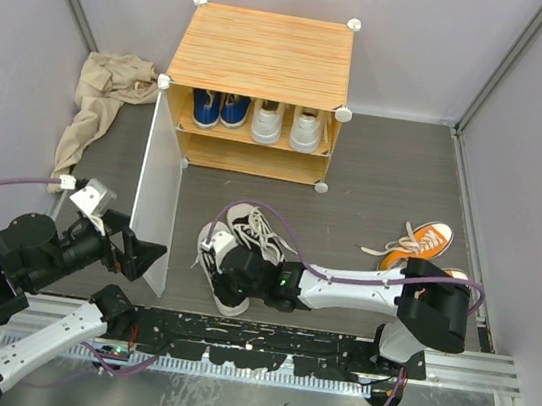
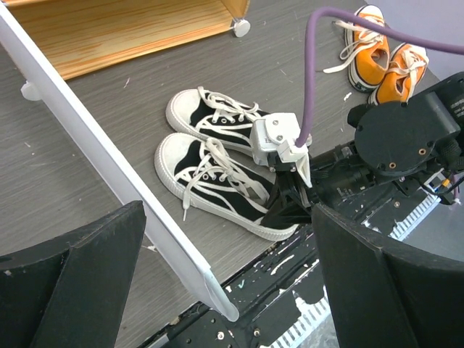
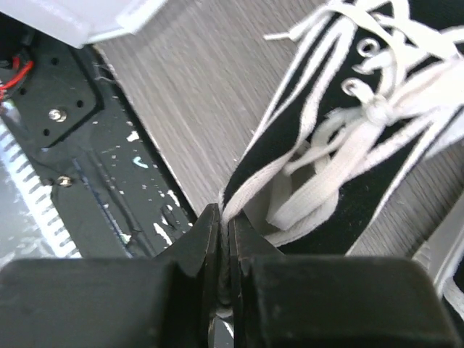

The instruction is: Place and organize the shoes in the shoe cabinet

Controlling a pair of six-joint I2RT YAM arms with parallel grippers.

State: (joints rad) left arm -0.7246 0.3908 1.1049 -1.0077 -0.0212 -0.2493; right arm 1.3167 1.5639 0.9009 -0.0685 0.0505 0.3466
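- shoe cabinet [image 1: 261, 55] stands at the far wall, door panel [image 1: 157, 187] swung open toward the arms; the open door gives access to the shelves
- inside the cabinet, blue pair [image 1: 219, 108] at the left of the shelf, white pair [image 1: 287, 125] right beside it, toes out; paired side by side, so these two pairs look sorted already
- bottom board under that shelf shows no shoes; likely the slot for the next pair
- black low-top sneakers [image 1: 235, 243] lie on the floor in front of the cabinet, just right of the open door's free edge; side by side, laces loose
- right gripper [image 3: 223, 239] sits at the near shoe's heel end, fingers pressed together on the thin white-edged collar; a pinch on the rim seems chosen because the shoe body is too wide to span
- grip looks shallow; the shoe could swing or slip on lifting
- left gripper [image 1: 150, 258] has its jaws wide apart, holding nothing, at the door's free corner in front of the cabinet; probably there to keep the door from closing; contact with the door not clear
- orange pair [image 1: 424, 247] well to the right-front of the cabinet, not yet stored
- beige cloth [image 1: 104, 99] crumpled just left of the cabinet; not part of the job
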